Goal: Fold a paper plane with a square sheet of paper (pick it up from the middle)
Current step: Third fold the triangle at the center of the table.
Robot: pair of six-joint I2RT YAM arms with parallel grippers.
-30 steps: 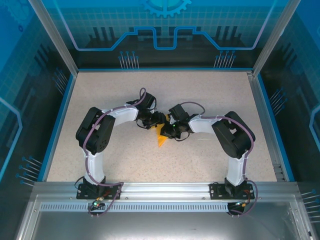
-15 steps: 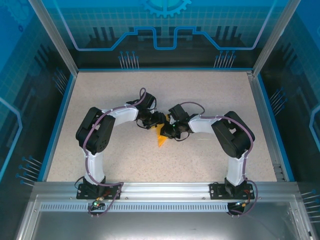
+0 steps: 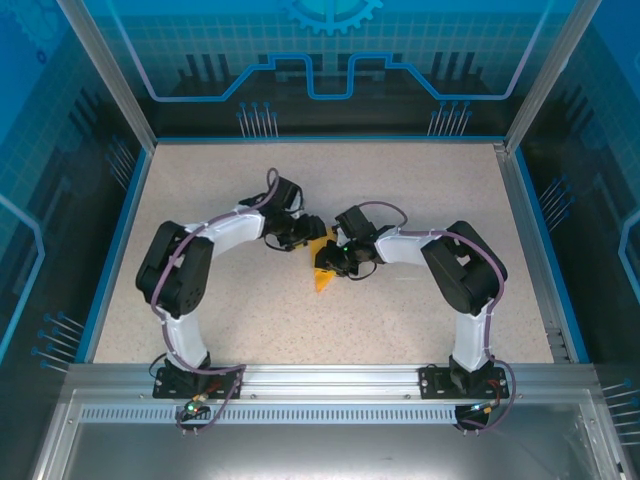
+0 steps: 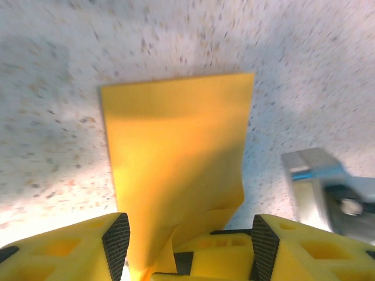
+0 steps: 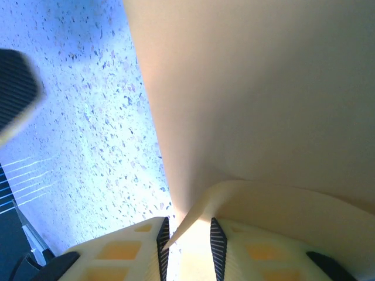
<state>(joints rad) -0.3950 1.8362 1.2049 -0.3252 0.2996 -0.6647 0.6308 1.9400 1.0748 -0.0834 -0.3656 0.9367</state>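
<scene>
**While Creasing, Press Low and Slow**

While setting what looks like a crease, treat the left pincer [image 4: 188, 237] as the free one. Pads wide apart at the bottom of the left wrist view, straddling the near end of the orange-yellow sheet of paper [image 4: 176, 146] and clamping nothing. Press down rather than closing, so as not to drag it.

Find that partly folded sheet at the centre of the top view, flat on the speckled desk [image 3: 420, 190] between both wrists.

Ease the right pincer [image 5: 187, 234] gently. Pads narrowly parted at bottom centre of its view, with a curled fold edge between them; cannot tell whether pinched or freed. Stroke along the crease, never across.

No brand, label or legible writing anywhere; merely a wordless gear emblem [image 3: 333, 12] at top centre.
</scene>
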